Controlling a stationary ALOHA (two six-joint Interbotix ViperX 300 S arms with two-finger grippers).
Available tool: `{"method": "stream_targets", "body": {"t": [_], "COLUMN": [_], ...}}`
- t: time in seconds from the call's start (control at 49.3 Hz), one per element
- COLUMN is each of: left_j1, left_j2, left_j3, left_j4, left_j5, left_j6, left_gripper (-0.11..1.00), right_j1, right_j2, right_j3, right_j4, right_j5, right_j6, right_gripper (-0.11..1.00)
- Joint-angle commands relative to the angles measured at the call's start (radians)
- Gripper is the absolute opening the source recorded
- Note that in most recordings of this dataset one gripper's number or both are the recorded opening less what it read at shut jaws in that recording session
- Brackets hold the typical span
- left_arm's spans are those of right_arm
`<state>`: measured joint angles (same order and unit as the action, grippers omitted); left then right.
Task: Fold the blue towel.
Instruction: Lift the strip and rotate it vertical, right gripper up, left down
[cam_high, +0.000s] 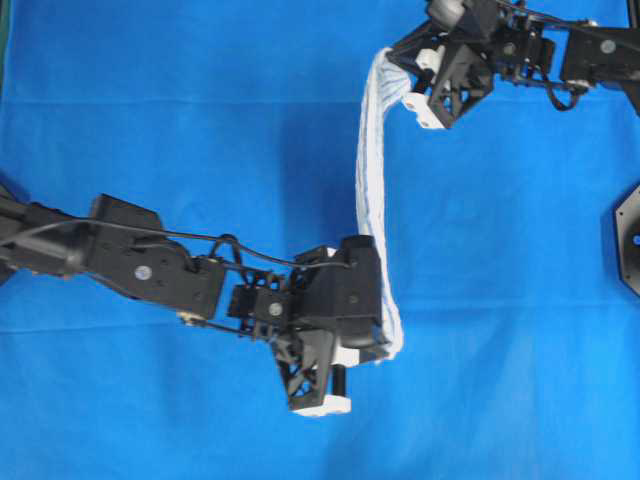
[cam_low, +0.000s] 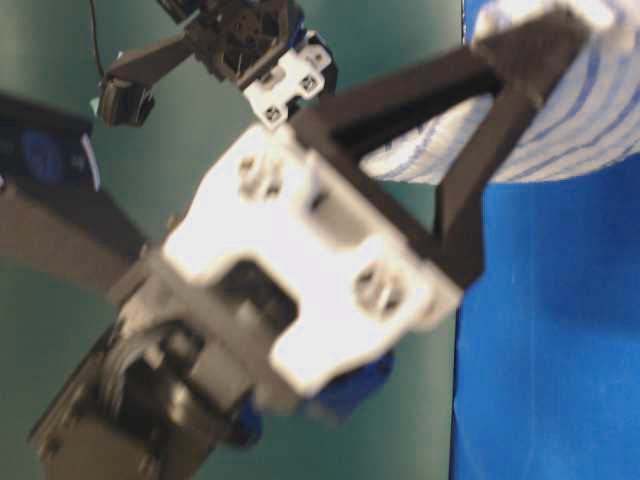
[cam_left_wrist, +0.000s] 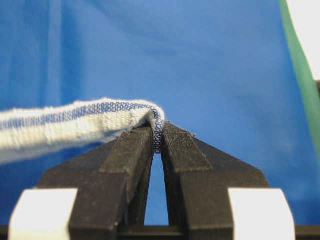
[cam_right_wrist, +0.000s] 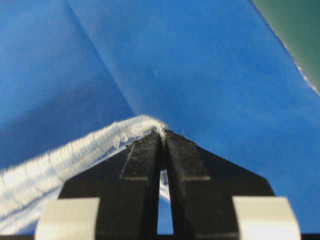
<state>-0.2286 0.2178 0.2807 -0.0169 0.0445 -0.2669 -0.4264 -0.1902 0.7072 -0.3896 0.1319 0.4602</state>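
Black pads of the left claw (cam_left_wrist: 159, 142) are pinched tight on a hemmed corner of the blue-striped white towel (cam_high: 374, 190), and the right claw (cam_right_wrist: 163, 137) is clamped on another corner, probably so an edge can be carried over for a fold. Between both claws the towel is strung as a bunched strip above the blue-covered surface (cam_high: 180, 110).

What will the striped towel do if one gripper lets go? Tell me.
The towel is probably floppy: it sags in a narrow band between the left gripper and the right gripper. The freed end would likely drop. It seems light, since pinches on its edge hold it.
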Motion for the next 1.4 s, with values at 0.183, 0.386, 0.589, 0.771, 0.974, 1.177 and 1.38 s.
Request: {"method": "stream_targets", "body": {"t": [0.183,0.386,0.589,0.771,0.974,1.177,1.38], "left_j1": [0.02,0.012,-0.012,-0.049,-0.071,-0.08,-0.078], "left_j2": [0.077,0.071,0.021,-0.035,-0.1,-0.123,-0.123], "left_j3": [-0.14,-0.117,-0.002,0.129,0.241,0.288,0.285], "left_j4": [0.0,-0.002,-0.009,-0.014,-0.014,-0.014,-0.014], "left_j5": [-0.009,-0.011,-0.028,-0.089,-0.1,-0.1,-0.1], "left_j6": [0.074,0.075,0.066,0.038,-0.037,-0.063,-0.064], "left_gripper": [0.03,0.03,0.03,0.03,0.03,0.03,0.03], "right_j1": [-0.006,0.0,0.015,0.04,0.049,0.052,0.055], "right_j2": [-0.08,-0.023,0.106,0.195,0.216,0.216,0.216], "right_j3": [0.048,0.003,-0.094,-0.186,-0.218,-0.218,-0.218], "right_j4": [-0.002,-0.003,-0.003,-0.003,-0.003,-0.002,-0.003], "right_j5": [-0.003,-0.008,-0.008,-0.002,-0.003,-0.003,-0.003], "right_j6": [0.008,0.002,-0.005,-0.009,-0.009,-0.008,-0.008], "right_gripper": [0.03,0.03,0.03,0.03,0.03,0.03,0.03]}}
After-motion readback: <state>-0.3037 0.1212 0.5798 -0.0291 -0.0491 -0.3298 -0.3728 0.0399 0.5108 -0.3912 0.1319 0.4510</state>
